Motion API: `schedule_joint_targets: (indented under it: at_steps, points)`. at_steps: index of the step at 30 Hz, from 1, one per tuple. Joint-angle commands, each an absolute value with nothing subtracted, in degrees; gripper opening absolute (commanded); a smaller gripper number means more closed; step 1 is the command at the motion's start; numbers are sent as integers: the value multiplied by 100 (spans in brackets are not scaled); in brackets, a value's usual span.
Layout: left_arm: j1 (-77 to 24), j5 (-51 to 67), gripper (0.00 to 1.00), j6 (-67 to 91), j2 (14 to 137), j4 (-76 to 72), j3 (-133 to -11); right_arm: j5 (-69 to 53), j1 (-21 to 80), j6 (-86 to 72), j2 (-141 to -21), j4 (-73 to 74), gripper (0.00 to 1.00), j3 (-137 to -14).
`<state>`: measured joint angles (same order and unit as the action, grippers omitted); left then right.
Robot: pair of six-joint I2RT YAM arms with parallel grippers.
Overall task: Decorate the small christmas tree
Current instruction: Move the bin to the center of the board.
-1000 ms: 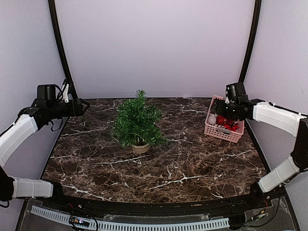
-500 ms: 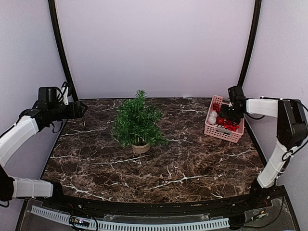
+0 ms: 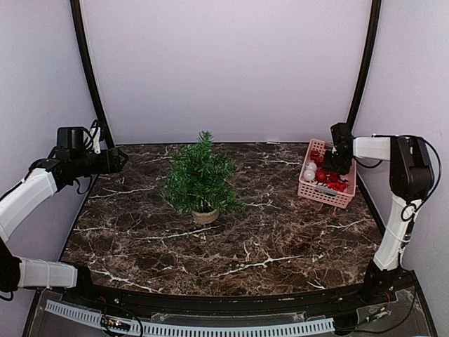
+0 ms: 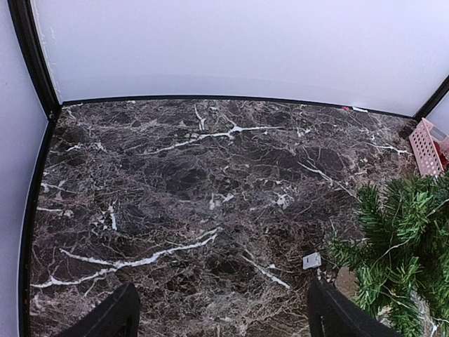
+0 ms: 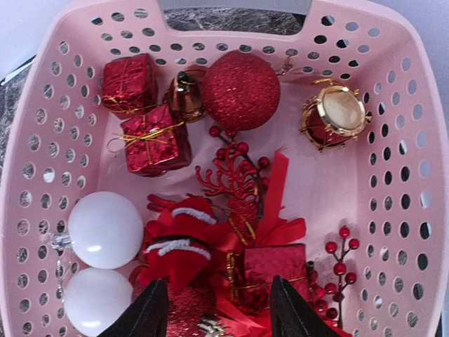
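Worktop: dark brown marble-patterned worktop (image 3: pixel 231 239) with white veins.
Walls: plain pale lilac wall panels (image 3: pixel 224 70) at the back and both sides.
Frame: left black curved pole (image 3: pixel 88 77) and right black curved pole (image 3: pixel 365 63), rising from the back corners.
Near edge: white slotted strip (image 3: pixel 210 328).
Light: soft, even.

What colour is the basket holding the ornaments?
Pink, with round holes in its walls; the basket shows best in the right wrist view.

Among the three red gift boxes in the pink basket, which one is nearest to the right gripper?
The lone gift box just ahead of the right gripper; the other two sit together far across the basket.
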<state>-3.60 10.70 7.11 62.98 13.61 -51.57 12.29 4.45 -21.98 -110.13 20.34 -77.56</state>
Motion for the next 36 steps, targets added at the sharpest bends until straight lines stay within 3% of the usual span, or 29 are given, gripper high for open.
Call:
schedule_joint_targets:
  at_steps: [1,8,21,36]
  points:
    - [-329,1175,85,733,6287,1318,-5067,1328,197,-2197,-11016,2128,47,-7908]
    - [-330,1204,85,751,6301,1322,-5063,1377,-40,-2265,-11032,2229,41,-7738]
    - [-329,1222,84,753,6346,1348,-5071,-59,-36,-2276,-11073,1703,38,-7445]
    - [-326,1180,85,730,6307,1371,-5080,-377,1021,-2533,-10745,1690,40,-6995]
